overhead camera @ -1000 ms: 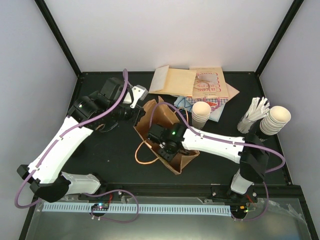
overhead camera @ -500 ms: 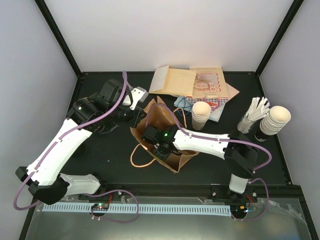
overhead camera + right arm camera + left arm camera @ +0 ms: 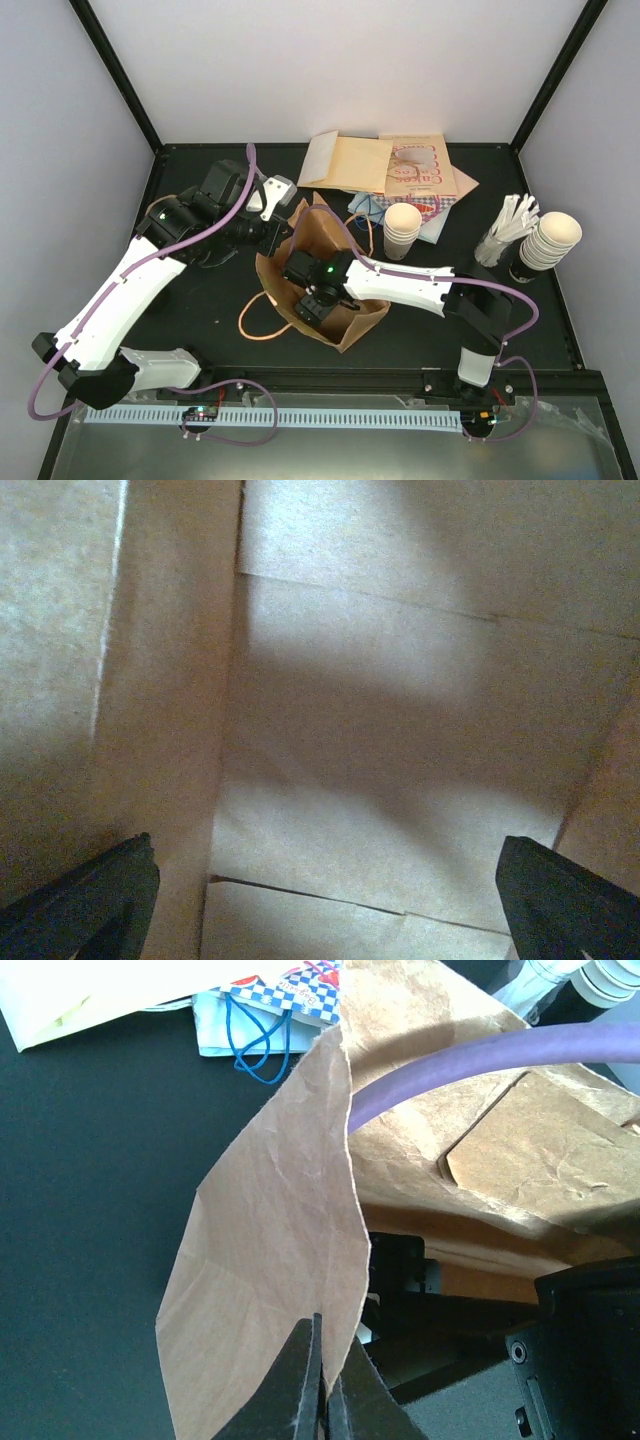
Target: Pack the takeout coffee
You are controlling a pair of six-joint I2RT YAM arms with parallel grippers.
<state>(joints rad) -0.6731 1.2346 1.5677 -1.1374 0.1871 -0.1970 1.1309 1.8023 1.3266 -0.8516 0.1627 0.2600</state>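
Oddly, the takeout coffee shows in none of the views. The only cups in sight are the nested lidless stacks (image 3: 403,228) just right of the bag and by the far right of the worktop (image 3: 200,300), and those are not it. Whether the cup sits somewhere in the brown paper bag (image 3: 270,1240), out of the cameras' reach, cannot be told.

The left gripper (image 3: 322,1380) is pinched tight on the bag's left rim, holding the mouth up. The right gripper (image 3: 325,885) is down inside the bag with its fingers spread wide and only bare paper between them.

A paper cup of that kind is likely light, with a thin wall that dents under a hard squeeze. If it is filled, it would slosh, and a lid could pop off when the wall is pressed. The safest hold is probably around the upper body, just under the rolled rim where the paper is stiffest, with the cup kept upright.

Compared with a second ago, the bag has slid toward the near left. Its twine handle (image 3: 241,320) now lies further left on the worktop. The right arm reaches deeper into the bag, with its elbow drawn leftward.
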